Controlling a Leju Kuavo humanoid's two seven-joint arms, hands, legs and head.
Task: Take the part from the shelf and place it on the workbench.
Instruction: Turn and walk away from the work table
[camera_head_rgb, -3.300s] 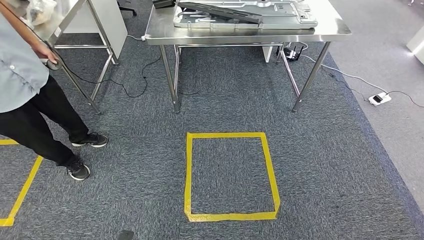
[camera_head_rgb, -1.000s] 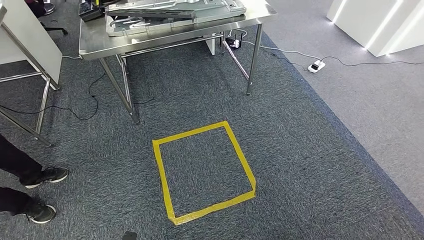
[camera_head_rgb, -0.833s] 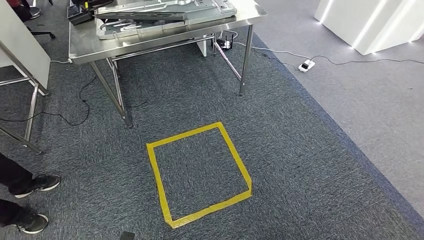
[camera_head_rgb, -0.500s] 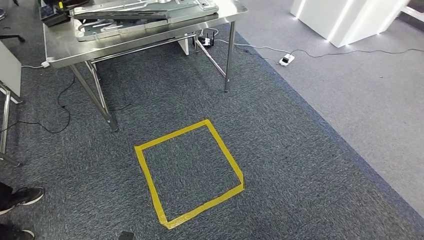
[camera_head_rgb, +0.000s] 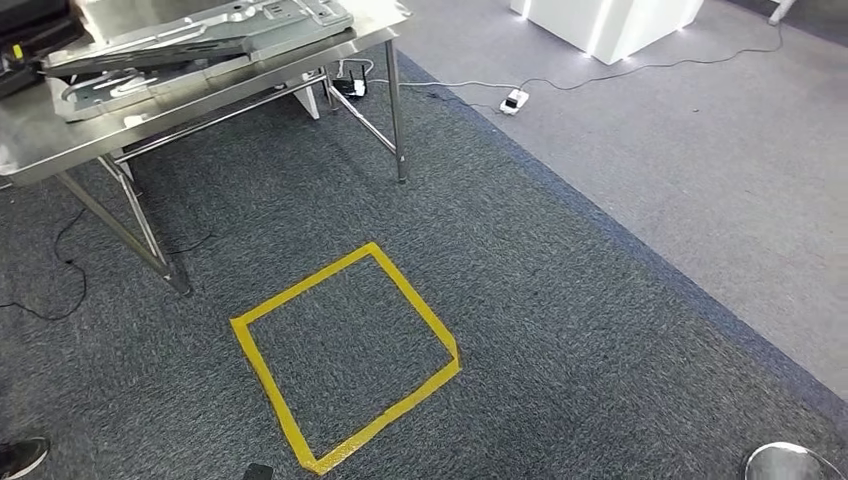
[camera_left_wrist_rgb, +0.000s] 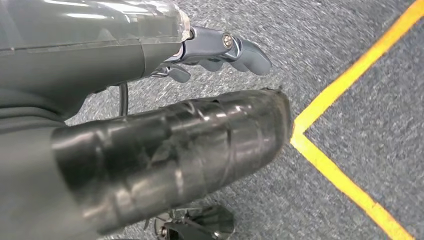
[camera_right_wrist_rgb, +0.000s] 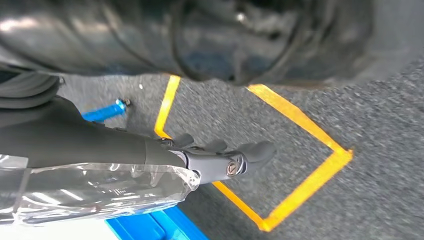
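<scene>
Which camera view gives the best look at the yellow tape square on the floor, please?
The head view: the yellow tape square shows whole there, all four sides on the dark carpet in front of the steel table. The left wrist view catches one corner; the right wrist view shows most of it, blurred, behind the right hand.

Bright, even light; wrist views blurred (near parts especially).

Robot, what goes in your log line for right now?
left hand: empty, over carpet | right hand: empty | yellow tape square: on floor | workbench: metal parts on top
</scene>
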